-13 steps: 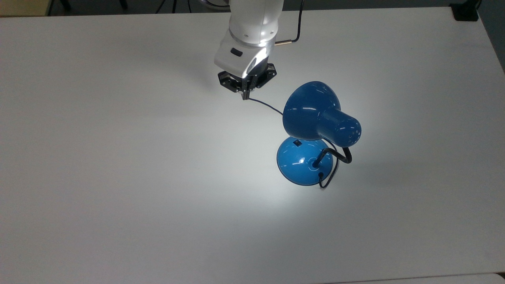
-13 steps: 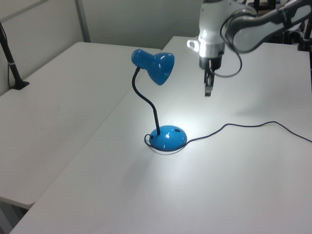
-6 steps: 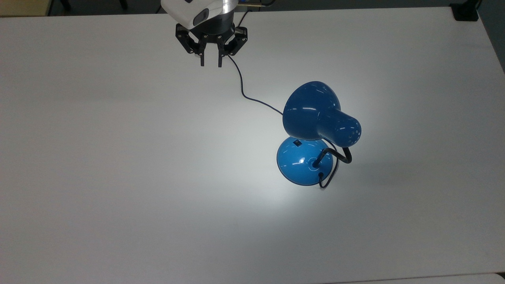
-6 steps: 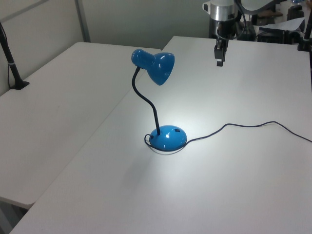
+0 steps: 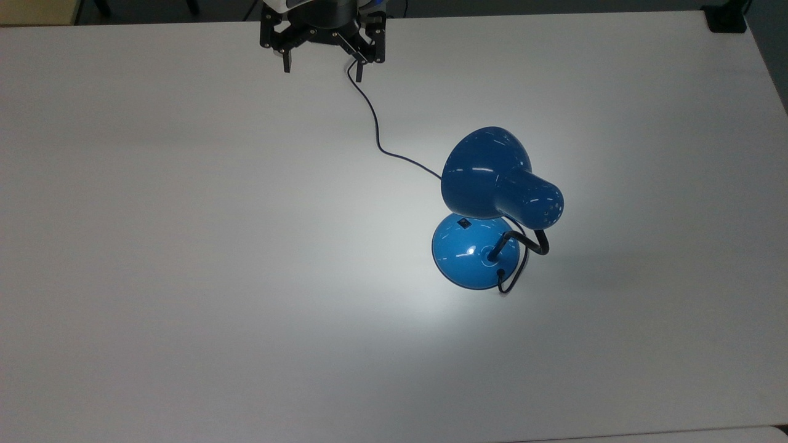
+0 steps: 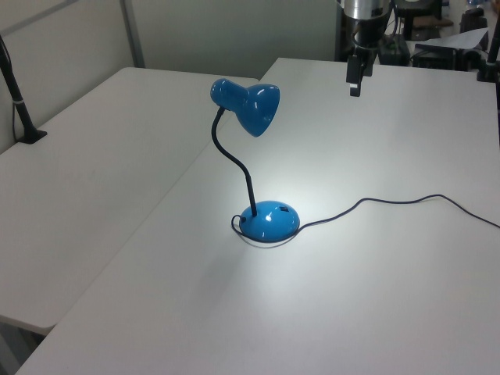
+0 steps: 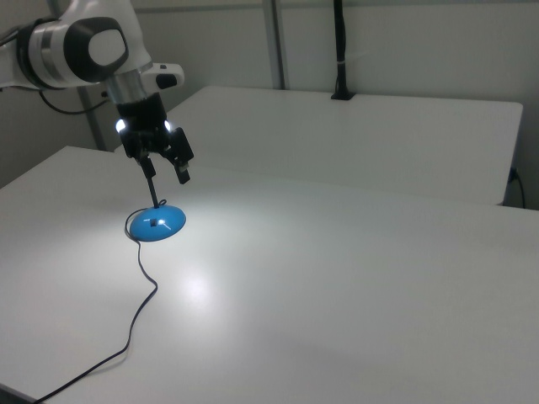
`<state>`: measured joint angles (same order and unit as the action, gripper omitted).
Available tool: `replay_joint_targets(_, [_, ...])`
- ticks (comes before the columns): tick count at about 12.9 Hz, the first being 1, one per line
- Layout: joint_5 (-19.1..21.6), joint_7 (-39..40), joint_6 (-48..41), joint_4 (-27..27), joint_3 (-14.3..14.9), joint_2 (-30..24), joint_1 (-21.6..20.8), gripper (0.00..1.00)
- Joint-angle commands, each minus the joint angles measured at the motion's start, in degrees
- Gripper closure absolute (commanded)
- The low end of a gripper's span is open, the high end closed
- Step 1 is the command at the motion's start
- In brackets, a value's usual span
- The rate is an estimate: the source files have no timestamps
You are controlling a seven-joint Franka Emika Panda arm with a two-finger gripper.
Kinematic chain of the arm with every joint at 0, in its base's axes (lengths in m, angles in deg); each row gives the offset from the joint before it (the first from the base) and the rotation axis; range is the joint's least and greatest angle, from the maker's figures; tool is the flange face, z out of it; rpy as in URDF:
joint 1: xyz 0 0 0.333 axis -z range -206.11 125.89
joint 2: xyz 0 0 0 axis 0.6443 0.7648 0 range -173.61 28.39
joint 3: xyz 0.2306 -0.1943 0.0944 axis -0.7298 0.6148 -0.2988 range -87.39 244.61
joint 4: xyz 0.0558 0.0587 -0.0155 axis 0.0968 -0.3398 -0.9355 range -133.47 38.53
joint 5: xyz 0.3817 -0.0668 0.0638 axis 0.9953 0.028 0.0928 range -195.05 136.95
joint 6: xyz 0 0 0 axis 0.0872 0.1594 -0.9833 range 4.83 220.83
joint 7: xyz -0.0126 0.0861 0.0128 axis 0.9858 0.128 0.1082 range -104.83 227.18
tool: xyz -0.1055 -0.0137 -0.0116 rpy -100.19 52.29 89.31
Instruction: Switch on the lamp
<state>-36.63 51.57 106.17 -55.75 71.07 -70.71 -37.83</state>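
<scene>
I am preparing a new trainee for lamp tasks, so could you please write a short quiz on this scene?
1. True or false: the desk lamp is lit, with a bright pool on the white table beside its base.
2. Multiple choice: in the top view, the claw is
A. pressing the black switch
B. open, near the table's far edge, away from the lamp
C. shut on the cord
3. Fill in: in the left view, the shade hangs from a bent black ____.

Key: 1 true; 2 B; 3 neck.
</scene>
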Motion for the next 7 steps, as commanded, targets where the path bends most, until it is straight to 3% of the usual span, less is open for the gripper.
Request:
replay_joint_targets(1, [0.55, -2.53, -3.92, 2.12, 1.12, -1.73, 0.97, 0.00])
replay_joint_targets(7, [0.99, -2.35, -4.45, 3.00, 1.39, -1.47, 1.76, 0.00])
